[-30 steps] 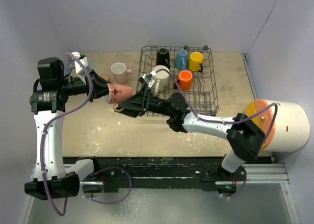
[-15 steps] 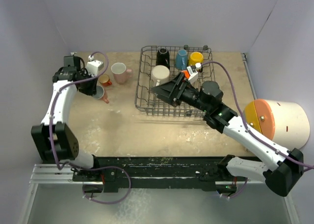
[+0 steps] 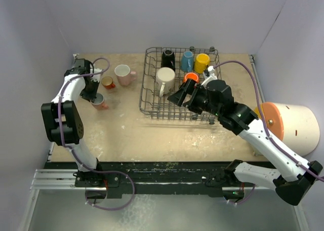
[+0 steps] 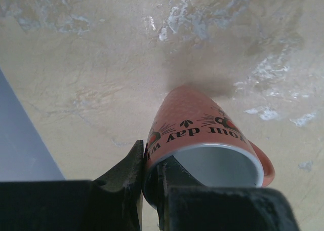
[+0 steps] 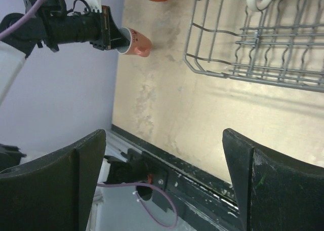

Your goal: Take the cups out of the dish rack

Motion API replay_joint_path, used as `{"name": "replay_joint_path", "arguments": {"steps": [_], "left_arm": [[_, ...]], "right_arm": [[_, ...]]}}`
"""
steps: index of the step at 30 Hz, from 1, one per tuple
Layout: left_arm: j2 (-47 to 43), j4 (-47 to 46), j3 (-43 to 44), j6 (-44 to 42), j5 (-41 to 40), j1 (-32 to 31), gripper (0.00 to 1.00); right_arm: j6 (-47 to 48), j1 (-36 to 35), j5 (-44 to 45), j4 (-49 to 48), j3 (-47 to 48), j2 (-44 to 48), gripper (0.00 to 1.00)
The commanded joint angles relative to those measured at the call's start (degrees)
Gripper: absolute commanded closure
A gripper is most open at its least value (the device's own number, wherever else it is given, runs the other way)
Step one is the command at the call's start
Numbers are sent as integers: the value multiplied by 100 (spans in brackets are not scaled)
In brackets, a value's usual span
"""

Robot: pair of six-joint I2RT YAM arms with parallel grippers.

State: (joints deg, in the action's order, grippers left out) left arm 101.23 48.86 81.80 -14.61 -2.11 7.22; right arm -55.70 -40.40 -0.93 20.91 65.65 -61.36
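A: Start at the left gripper (image 4: 152, 183). What has it got?

B: It pinches the wall of a pink mug (image 4: 202, 135), one finger inside the rim and one outside. The mug is salmon-pink with a dimpled skin, black lettering round its body, a pale inside and a handle on the side away from the fingers. It hangs tilted, low over the table (image 3: 152, 135) at the far left; I cannot tell whether its base touches.

A: And the right gripper (image 3: 181, 95)?

B: Its jaws stand wide apart with nothing between them, over the near left part of the dish rack (image 3: 146, 84).

A: What differs from a second ago?

B: Then both arms met left of the rack with the pink mug between them. Since then the left arm has carried it off to the left, and the right arm has swung back over the rack and spread its jaws.

A: What is in the rack?

B: Five mugs: the black mug (image 3: 168, 59), blue mug (image 3: 188, 60) and yellow mug (image 3: 202, 62) along the far side, the orange mug (image 3: 191, 77) nearer, and the bigger white mug (image 3: 165, 78) to its left.

A: And outside it?

B: A second pink mug (image 3: 122, 74) and a small orange mug (image 3: 107, 82) stand on the table, near the held one. A white cylinder (image 3: 298, 129) lies at the right edge.
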Motion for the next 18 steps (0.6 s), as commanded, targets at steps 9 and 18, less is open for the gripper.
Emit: {"name": "replay_joint_path", "arguments": {"steps": [9,18], "left_arm": [[598,-476,533,667,213,538,100],[937,-839,889,809,593,1038,100]], "right_arm": [[360,24,181,54,-88,98,2],[368,23,42,-324,-167,-56,1]]}}
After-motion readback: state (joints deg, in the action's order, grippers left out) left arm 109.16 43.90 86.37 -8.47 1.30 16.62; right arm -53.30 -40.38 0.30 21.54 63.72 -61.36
